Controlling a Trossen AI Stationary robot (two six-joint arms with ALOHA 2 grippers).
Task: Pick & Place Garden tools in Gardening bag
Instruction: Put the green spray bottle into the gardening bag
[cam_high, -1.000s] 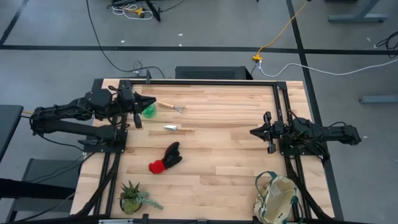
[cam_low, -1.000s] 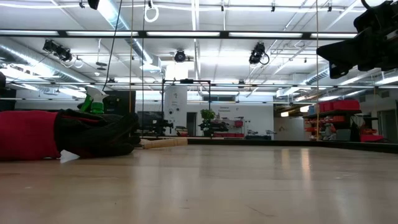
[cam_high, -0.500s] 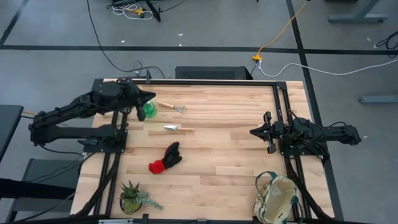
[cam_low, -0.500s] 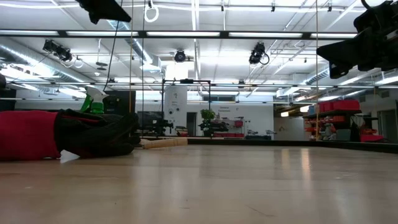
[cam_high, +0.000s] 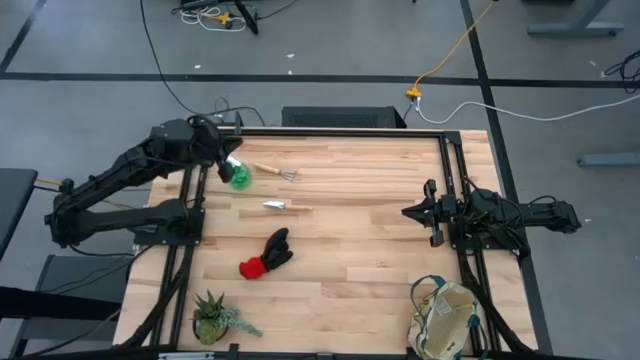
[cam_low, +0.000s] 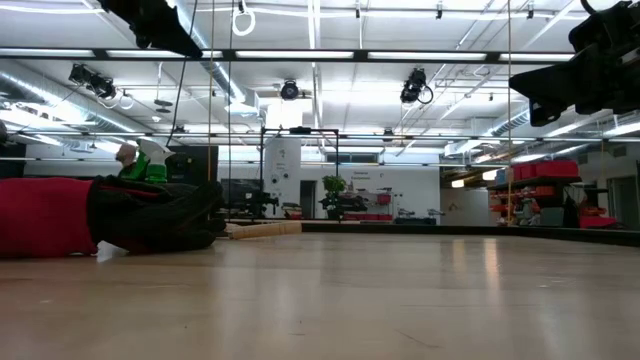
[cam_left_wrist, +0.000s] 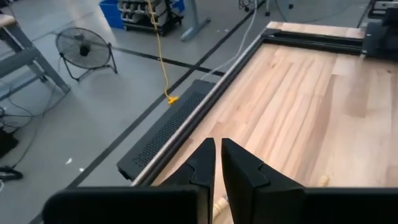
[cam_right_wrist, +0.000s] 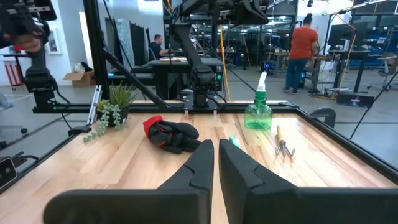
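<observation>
Gardening bag (cam_high: 448, 322) — cut off by the frame edge.

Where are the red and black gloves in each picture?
High view: the gloves lie mid-table, toward the left.
Low view: they fill the left edge.
Left wrist view: not in it.
Right wrist view: left of centre.
Shared landmark: the green spray bottle beyond the gloves.

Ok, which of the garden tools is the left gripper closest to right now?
The green spray bottle at the table's far left corner. The left gripper is right next to it, while the rake, trowel and gloves lie farther off.
</observation>
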